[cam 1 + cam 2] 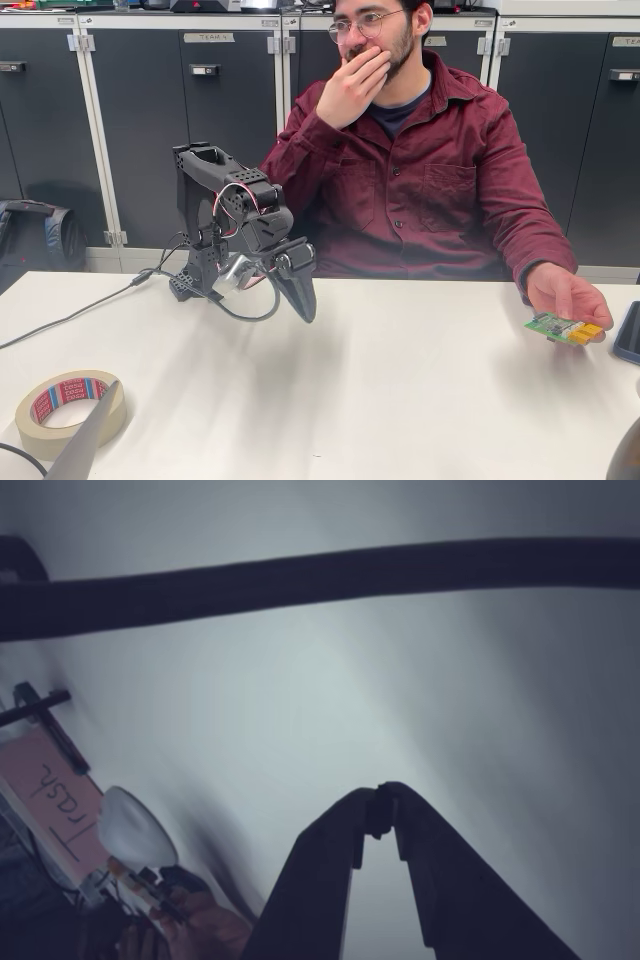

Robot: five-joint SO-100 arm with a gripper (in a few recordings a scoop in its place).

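My black arm is folded low at the back left of the white table [400,400] in the fixed view. Its gripper [303,300] points down just above the table, fingers together with nothing between them. In the wrist view the two dark fingers meet at their tips, gripper [383,800], over bare white table. A person in a dark red shirt [430,190] sits behind the table and holds a small green and yellow card [564,328] in an open hand [565,298] at the right edge, far from the gripper.
A roll of beige tape [68,408] lies at the front left of the table. A black cable [70,318] runs left from the arm's base. A dark device [630,335] sits at the right edge. Grey cabinets [150,130] stand behind.
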